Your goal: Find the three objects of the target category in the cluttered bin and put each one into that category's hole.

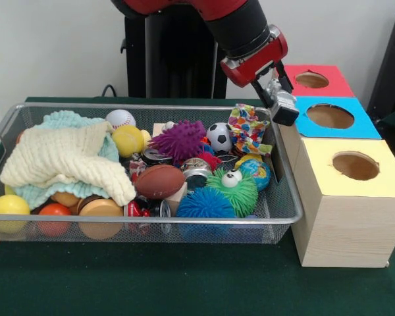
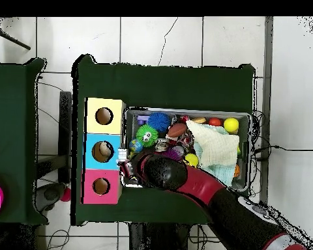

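A wire bin (image 1: 151,221) holds mixed clutter: a baseball (image 1: 120,118), a soccer ball (image 1: 218,136), a brown football (image 1: 159,181), a yellow ball (image 1: 128,140), spiky balls in purple (image 1: 179,140), green (image 1: 236,191) and blue (image 1: 205,204), and a globe ball (image 1: 257,173). To its right stand three boxes with holes: red (image 1: 313,80), blue (image 1: 330,116) and yellow (image 1: 355,166). My gripper (image 1: 284,110) hangs over the bin's far right corner, beside the blue box. In the overhead view the gripper (image 2: 124,157) sits between the bin (image 2: 185,111) and the blue box (image 2: 102,151). It holds a small silver object.
A cream cloth (image 1: 66,158) over a teal one covers the bin's left part. A patterned cloth (image 1: 247,128) lies under the gripper. Cans (image 1: 196,170), a yellow ball (image 1: 8,207) and an orange ball (image 1: 54,214) lie low in the bin.
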